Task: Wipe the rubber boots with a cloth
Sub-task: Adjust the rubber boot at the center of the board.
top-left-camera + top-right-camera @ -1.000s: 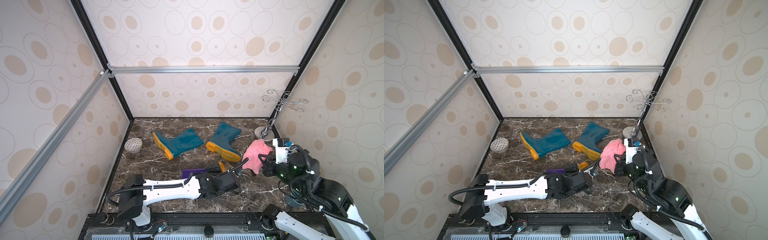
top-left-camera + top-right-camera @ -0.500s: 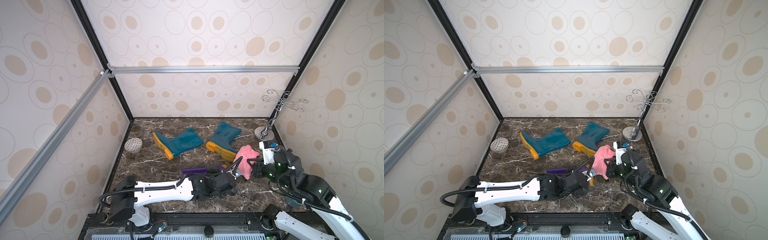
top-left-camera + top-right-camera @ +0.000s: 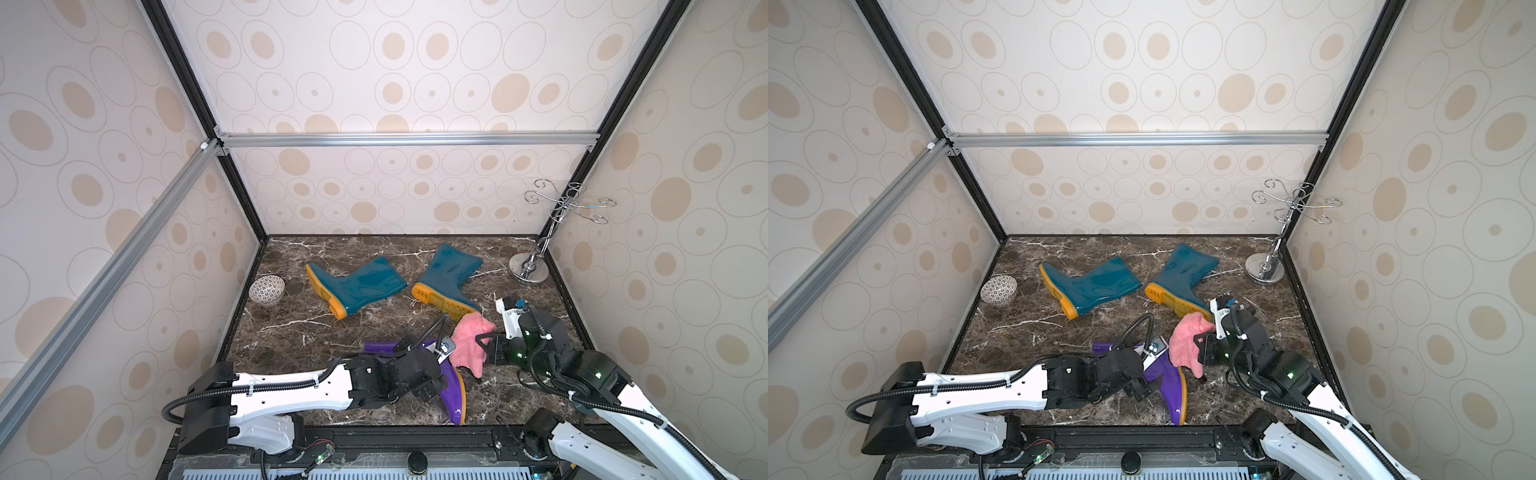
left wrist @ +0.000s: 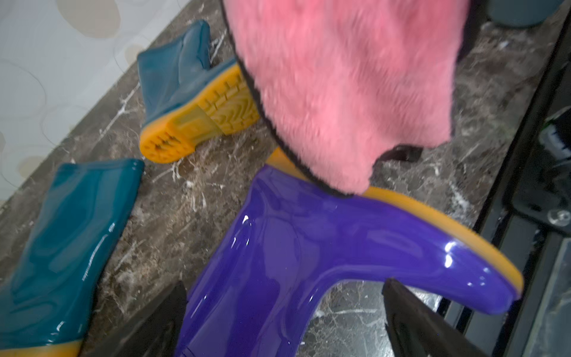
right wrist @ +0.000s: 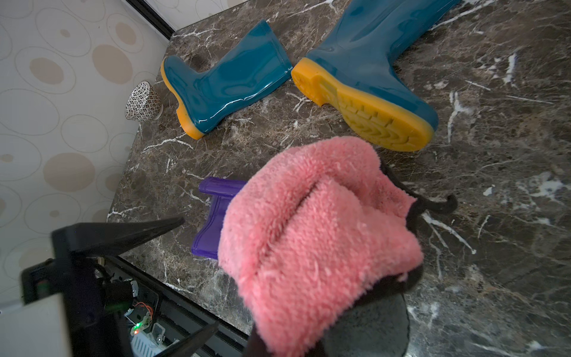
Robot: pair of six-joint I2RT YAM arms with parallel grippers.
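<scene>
Three boots, one cloth, one bowl, one hook stand. The purple boot (image 3: 451, 384) lies on its side. Its leg runs out to the left, its toe points at the table's front edge, and its orange sole is turned toward the right arm. Both teal ones lie on their sides beyond it, toward the back wall. One teal boot (image 3: 357, 286) has its leg opening pointing right. The second teal boot (image 3: 451, 278) has its sole facing the purple boot.

The cloth (image 3: 469, 349) hangs bunched over the purple boot's heel, pinched in the closed right gripper (image 3: 485, 338); contact with the boot is unclear. The left gripper (image 4: 284, 282) is spread wide, with a finger on either side of the purple boot's ankle, gripping nothing.

The bowl (image 3: 267, 290) sits well left of the purple boot, and the hook stand (image 3: 528, 272) is far behind it to the right. The marble top (image 3: 291, 332) is dark brown with white veins. The cream walls (image 3: 374, 83) carry beige ovals.
</scene>
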